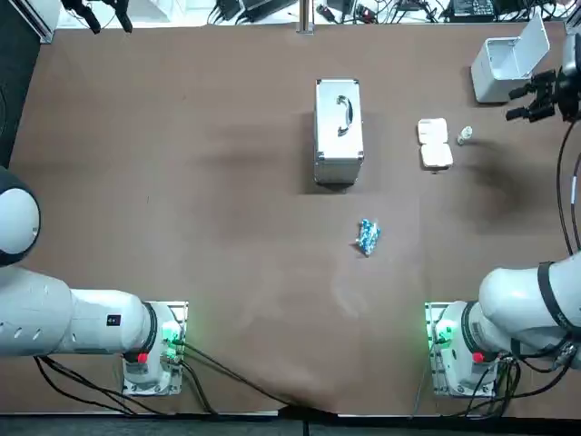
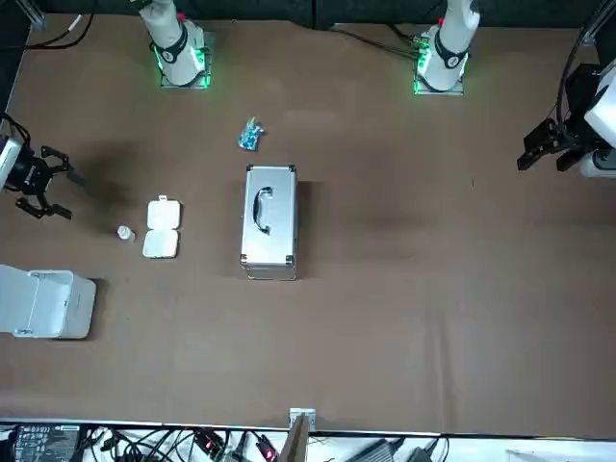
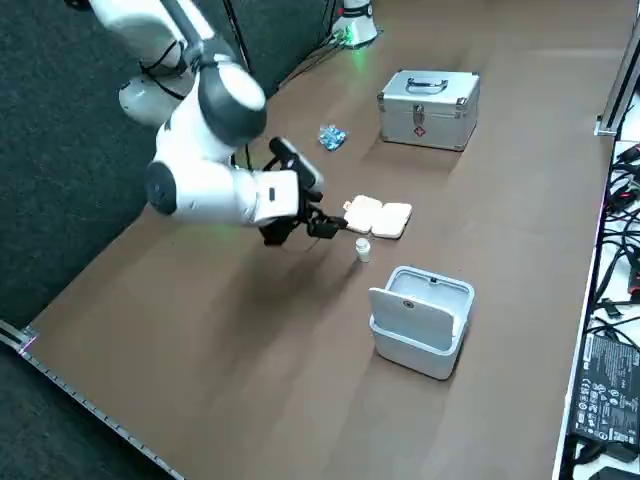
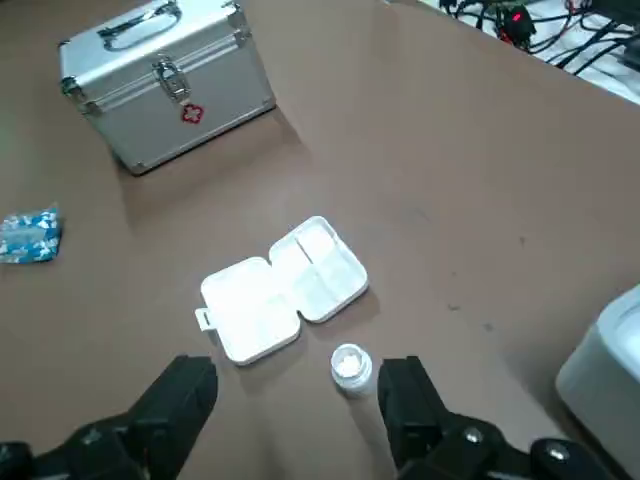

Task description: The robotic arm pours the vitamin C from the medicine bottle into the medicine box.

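Wrist view alone: medicine bottle (image 4: 350,367) uncapped, white inside;
Claw (image 4: 297,383): spread, empty; bottle ahead of it, apart, just beside the open medicine box (image 4: 285,288)

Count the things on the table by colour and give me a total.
White: 3 (medicine bottle, medicine box, lidded bin)
Silver: 1 (case)
Blue: 1 (packet)
Total: 5
Right gripper, open, raised near the medicine bottle, not counted.
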Action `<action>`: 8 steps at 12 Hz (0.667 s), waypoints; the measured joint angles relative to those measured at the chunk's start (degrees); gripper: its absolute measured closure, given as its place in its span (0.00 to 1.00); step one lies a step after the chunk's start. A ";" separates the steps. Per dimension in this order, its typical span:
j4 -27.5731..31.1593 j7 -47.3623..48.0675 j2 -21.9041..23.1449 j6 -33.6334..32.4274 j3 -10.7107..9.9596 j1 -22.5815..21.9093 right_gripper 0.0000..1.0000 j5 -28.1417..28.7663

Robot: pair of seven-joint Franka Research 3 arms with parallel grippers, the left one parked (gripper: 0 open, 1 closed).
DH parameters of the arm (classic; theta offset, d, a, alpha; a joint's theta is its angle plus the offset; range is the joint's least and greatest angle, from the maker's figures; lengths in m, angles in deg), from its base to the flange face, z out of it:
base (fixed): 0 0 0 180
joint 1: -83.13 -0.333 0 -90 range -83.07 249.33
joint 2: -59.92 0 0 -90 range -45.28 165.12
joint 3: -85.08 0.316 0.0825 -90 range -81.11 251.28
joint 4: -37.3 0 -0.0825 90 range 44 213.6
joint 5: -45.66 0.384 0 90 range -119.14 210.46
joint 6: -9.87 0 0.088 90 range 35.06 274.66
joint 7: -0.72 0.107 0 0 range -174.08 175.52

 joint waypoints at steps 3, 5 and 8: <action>0.52 -8.68 -3.46 -1.85 0.01 2.60 0.00 4.85; 0.72 -15.27 -6.76 -2.42 0.01 3.37 0.00 8.83; 0.71 -22.78 -11.84 -3.33 0.05 3.71 0.00 13.07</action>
